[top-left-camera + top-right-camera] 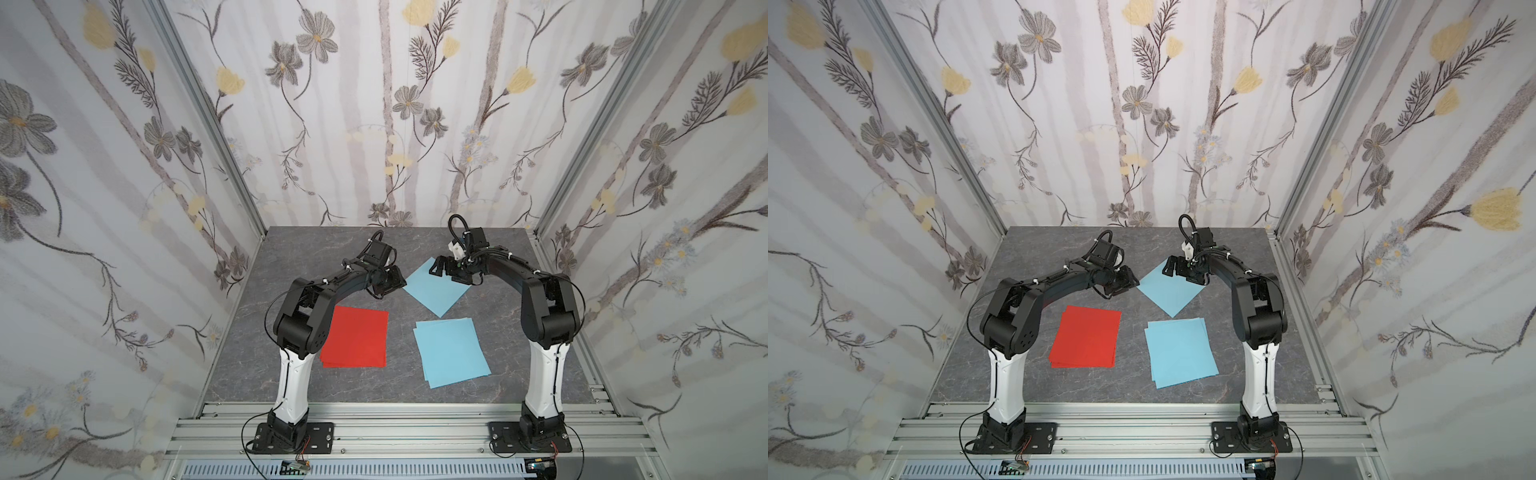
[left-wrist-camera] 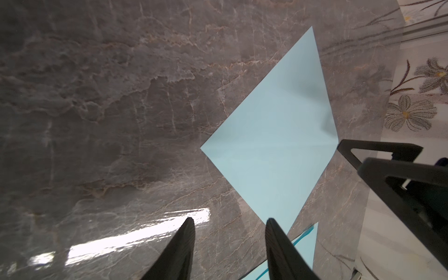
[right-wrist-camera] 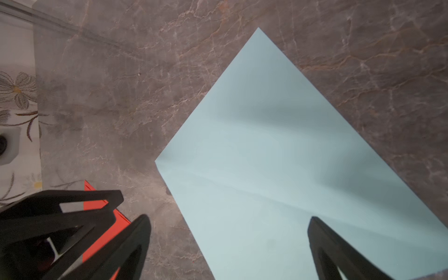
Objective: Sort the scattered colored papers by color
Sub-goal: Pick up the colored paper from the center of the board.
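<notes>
Papers: red stack (image 1: 356, 343) near-left and blue stack (image 1: 451, 353) near-right, each a bit fanned. One loose blue sheet (image 1: 434, 291) lies flat on the tabletop (image 1: 291, 257), farther back, centre, apart from both stacks. It's the only one left unsorted.

The sheet is turned diamond-wise. Its long axis looks to run from far-left to near-right, skew to the blue stack.

Right arm (image 1: 540, 299): jaws wide, empty, hanging over the sheet's far-right part; in the right wrist view the blue fills the gap between them. Left arm (image 1: 307, 299): jaws part open, empty, over bare tabletop just off the sheet's left corner.

Right jaws are the nearer pair and on the blue stack's side, but it's likely the left pair's pick. The sheet needs a turn to match the stack.

No brands, labels or writing visible on any paper.
</notes>
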You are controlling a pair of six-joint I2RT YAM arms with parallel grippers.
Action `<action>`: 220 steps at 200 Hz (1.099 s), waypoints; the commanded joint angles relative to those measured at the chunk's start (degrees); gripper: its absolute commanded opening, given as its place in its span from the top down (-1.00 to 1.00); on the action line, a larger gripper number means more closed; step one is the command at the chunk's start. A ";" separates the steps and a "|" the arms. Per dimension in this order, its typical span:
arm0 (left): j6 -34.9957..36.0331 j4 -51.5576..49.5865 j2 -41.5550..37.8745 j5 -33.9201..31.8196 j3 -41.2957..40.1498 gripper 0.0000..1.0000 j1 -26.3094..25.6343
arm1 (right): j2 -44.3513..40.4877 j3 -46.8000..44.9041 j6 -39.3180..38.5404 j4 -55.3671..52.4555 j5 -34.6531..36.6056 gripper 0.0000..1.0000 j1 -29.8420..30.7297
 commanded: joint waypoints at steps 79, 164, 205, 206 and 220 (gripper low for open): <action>-2.23 -1.94 4.28 -3.38 2.96 0.03 0.02 | 5.40 2.57 0.05 -1.47 -2.26 -1.00 -0.32; -10.31 4.35 7.44 -4.71 0.41 0.03 -2.33 | 5.78 2.22 0.27 -1.88 -2.26 -1.00 -0.32; -20.01 17.57 7.17 -6.23 -9.51 0.03 -2.72 | 5.13 1.63 0.27 -2.05 -2.57 -1.00 -0.32; -20.31 17.57 7.17 -6.33 -10.17 0.03 -2.68 | 5.11 1.62 0.27 -2.05 -2.55 -1.00 -0.23; -24.89 25.18 7.10 -7.44 -14.34 0.04 -2.90 | 4.80 1.34 0.10 -2.28 -2.72 -1.00 -0.28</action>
